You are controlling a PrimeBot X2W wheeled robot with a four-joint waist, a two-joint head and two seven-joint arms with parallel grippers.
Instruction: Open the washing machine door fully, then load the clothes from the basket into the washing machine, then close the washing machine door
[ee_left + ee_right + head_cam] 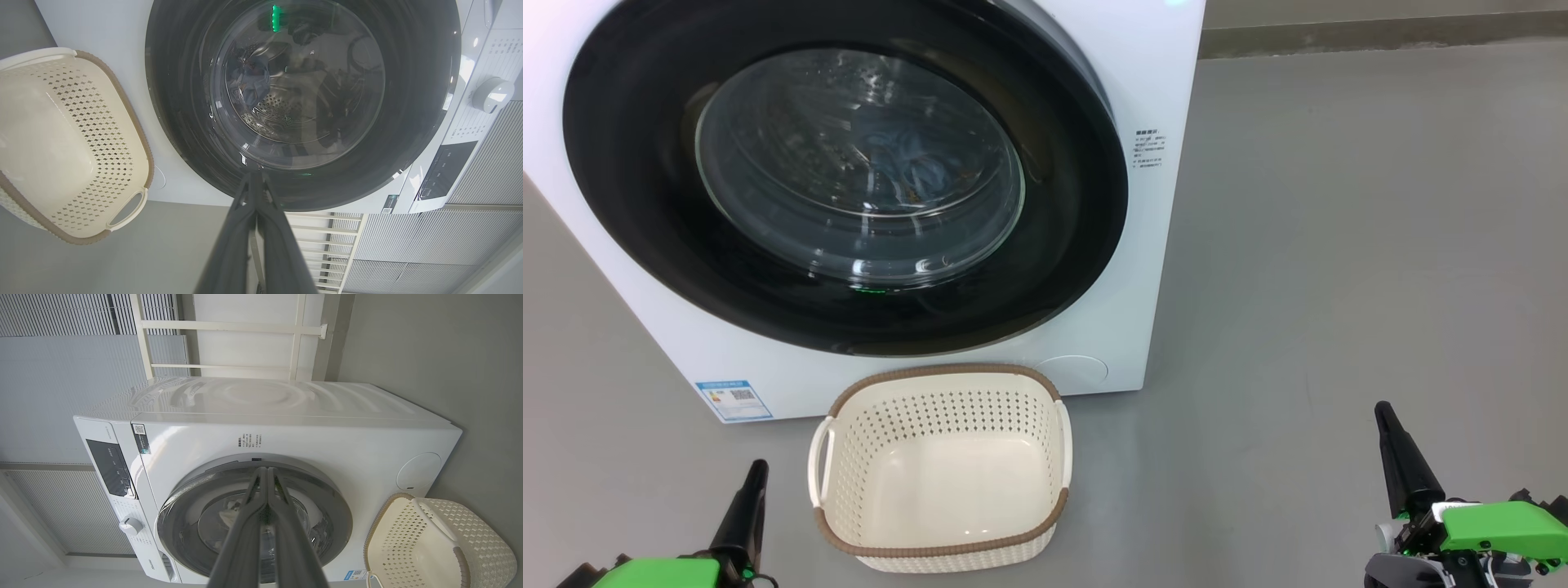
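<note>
Looking down at a white washing machine (1164, 245) on a grey floor (1339, 245). Its round door (845, 175) lies flush against the front, so I judge it closed. Through the bulging glass I make out blue clothes (907, 167) bunched inside the drum. A cream basket (947, 549) sits on the floor just in front of the machine, with nothing in it. My left gripper (757, 469) rests low at the left and my right gripper (1385, 416) low at the right. Each has its two dark fingers pressed together, holding nothing, and both are well apart from the door. From this, loading and closing look done. The door would be stiff and fairly heavy, swinging on a hinge. Its wide black rim is glossy and likely slippery, and the glass is the fragile part. If it needed a firmer push, I would press on the rim near its right-hand edge, where a shadowed gap shows, not on the glass. The clothes are soft and light.
</note>
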